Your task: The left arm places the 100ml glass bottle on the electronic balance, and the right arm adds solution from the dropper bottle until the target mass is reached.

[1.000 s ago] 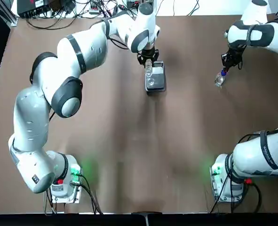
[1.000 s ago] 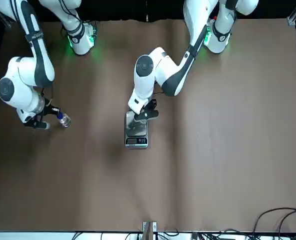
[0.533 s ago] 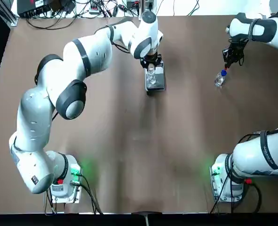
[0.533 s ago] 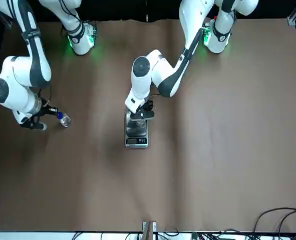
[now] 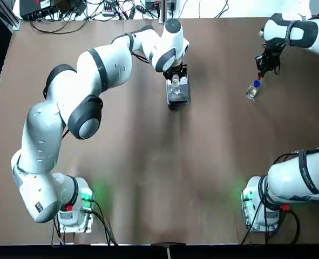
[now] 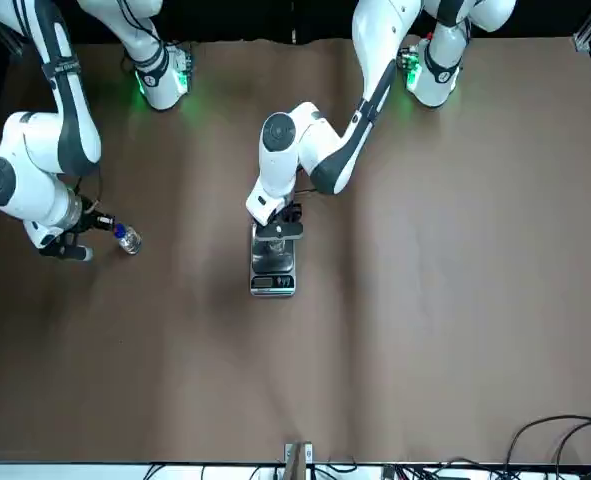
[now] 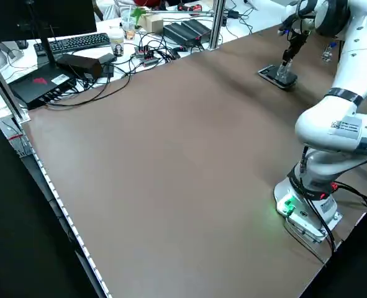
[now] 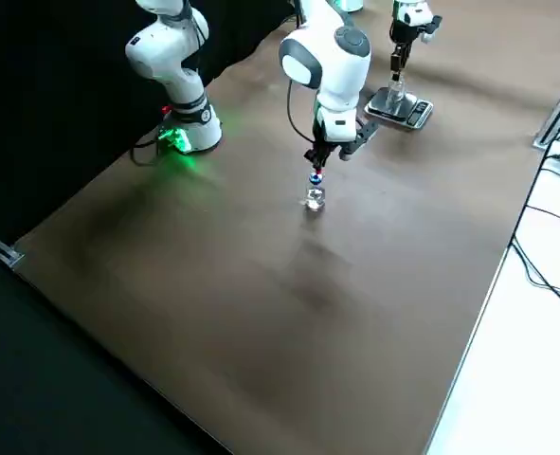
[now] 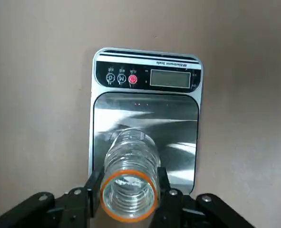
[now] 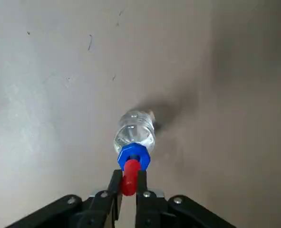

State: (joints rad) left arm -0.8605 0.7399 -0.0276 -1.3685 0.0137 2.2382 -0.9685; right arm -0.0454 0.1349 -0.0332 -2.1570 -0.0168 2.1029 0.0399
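The electronic balance (image 5: 180, 96) lies at the far middle of the table, its display strip (image 9: 148, 77) dark. My left gripper (image 5: 174, 75) is shut on the neck of the 100ml glass bottle (image 9: 130, 164), a clear bottle held upright over the shiny plate (image 9: 178, 118). Whether its base touches the plate I cannot tell. At the far right the dropper bottle (image 5: 251, 90) stands on the table. My right gripper (image 10: 128, 183) is shut on its red bulb (image 10: 129, 175), just above the blue collar (image 10: 133, 156).
Cables, a keyboard and boxes (image 7: 140, 37) lie beyond the table's far edge. Both arm bases, with green lights (image 5: 86, 197), stand at the near edge. Brown tabletop (image 5: 164, 162) stretches between the bases and the balance.
My left gripper has lowered the glass bottle a little and shifted it slightly over the balance's plate. The right gripper has shifted slightly and still grips the dropper bulb.
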